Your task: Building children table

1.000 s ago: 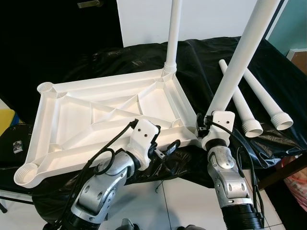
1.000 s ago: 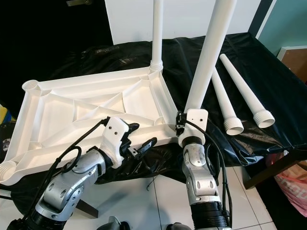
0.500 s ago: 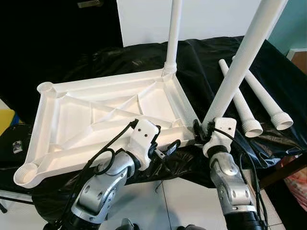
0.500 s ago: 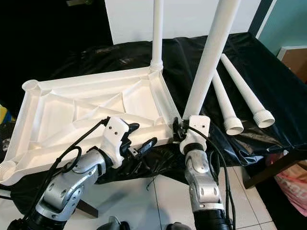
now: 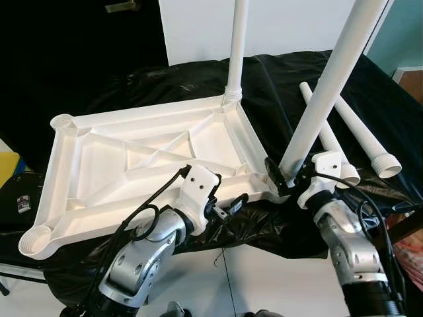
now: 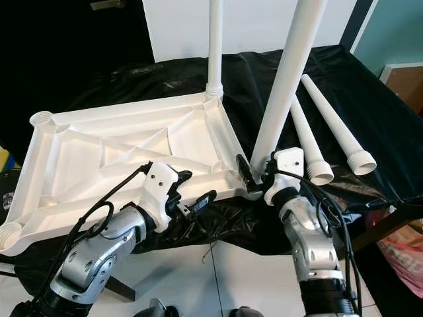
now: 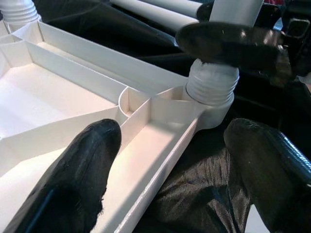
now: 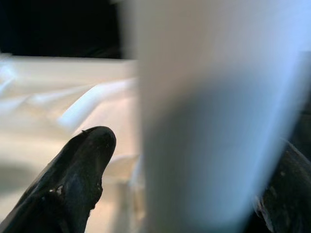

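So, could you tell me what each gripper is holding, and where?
The right gripper is open around the table leg just above its threaded base. The left gripper, open, straddles the tabletop rim, holding nothing.

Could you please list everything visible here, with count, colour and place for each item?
upside-down ribbed plastic tabletop: 1, white, lying on the black cloth.
standing screwed-in table leg: 1, white, upright in the far corner socket.
table leg being fitted: 1, white, tilted, its base at the near right corner socket.
loose tapered table legs: 2, white, lying side by side on the cloth, right of the tabletop.
crinkled cloth cover: 1, black, spread under everything.
left gripper: 1, black fingers, open at the tabletop's near edge.
right gripper: 1, black fingers, open around the tilted leg's base.
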Tool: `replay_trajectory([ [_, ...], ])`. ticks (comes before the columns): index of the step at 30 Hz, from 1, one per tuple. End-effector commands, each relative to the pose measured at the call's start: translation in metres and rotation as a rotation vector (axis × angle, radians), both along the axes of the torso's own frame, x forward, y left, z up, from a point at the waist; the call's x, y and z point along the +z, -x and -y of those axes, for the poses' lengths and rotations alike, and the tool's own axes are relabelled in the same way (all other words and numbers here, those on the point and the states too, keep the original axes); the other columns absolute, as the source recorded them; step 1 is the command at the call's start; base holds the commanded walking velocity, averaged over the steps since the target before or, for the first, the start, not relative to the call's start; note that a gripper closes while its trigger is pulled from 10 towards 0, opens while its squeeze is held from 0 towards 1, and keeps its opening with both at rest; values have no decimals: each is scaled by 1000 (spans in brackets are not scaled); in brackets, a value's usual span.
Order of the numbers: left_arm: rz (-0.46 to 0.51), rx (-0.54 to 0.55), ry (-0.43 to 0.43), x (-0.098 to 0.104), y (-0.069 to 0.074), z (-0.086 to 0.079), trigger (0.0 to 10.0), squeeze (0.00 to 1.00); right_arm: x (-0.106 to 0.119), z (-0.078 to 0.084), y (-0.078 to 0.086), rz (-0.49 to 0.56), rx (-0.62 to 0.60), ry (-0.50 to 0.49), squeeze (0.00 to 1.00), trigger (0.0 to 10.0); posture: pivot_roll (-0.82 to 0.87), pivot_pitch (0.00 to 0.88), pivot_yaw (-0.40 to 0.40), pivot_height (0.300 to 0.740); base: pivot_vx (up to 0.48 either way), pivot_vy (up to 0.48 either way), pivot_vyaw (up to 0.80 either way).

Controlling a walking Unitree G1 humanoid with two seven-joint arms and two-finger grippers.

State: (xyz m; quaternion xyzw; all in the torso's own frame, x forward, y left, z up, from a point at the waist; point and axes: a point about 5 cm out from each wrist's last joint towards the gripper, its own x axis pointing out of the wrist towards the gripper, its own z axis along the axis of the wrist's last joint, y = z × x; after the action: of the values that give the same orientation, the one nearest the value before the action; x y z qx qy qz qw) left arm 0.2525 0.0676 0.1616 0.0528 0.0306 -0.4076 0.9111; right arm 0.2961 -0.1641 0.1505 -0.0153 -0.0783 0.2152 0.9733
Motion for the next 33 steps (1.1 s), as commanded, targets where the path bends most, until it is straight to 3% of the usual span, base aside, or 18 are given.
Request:
replay_trajectory([
  [1,6,-59,-7,0,2,4,10000,0,-2,-1,0,-4,31,3,0,10000,-43,71,4,740,0,0,0],
  [7,8,-54,-5,1,2,3,10000,0,-5,3,-15,-15,144,110,0,10000,-30,78,0,740,0,0,0],
  [8,9,-51,-5,1,3,3,10000,0,-7,5,-18,-27,151,115,0,7686,-30,78,0,740,0,0,0],
  [9,9,-51,-5,1,3,3,10000,0,-7,5,-18,-27,151,115,0,7686,-30,78,0,740,0,0,0],
  [10,9,-46,-4,1,2,2,10000,0,-9,8,-20,-37,152,127,0,0,-23,81,-3,740,0,0,0],
  [26,8,-23,-3,3,3,-3,10000,0,-29,13,-21,-100,182,119,0,0,-9,94,-1,740,0,0,0],
  [27,8,-26,-4,3,3,-3,10000,0,-29,14,-21,-98,173,116,0,10000,-12,94,4,740,0,0,0],
  [33,8,-32,-6,3,3,-2,10000,0,-29,14,-21,-92,130,95,0,10000,-13,97,6,740,0,0,0],
])
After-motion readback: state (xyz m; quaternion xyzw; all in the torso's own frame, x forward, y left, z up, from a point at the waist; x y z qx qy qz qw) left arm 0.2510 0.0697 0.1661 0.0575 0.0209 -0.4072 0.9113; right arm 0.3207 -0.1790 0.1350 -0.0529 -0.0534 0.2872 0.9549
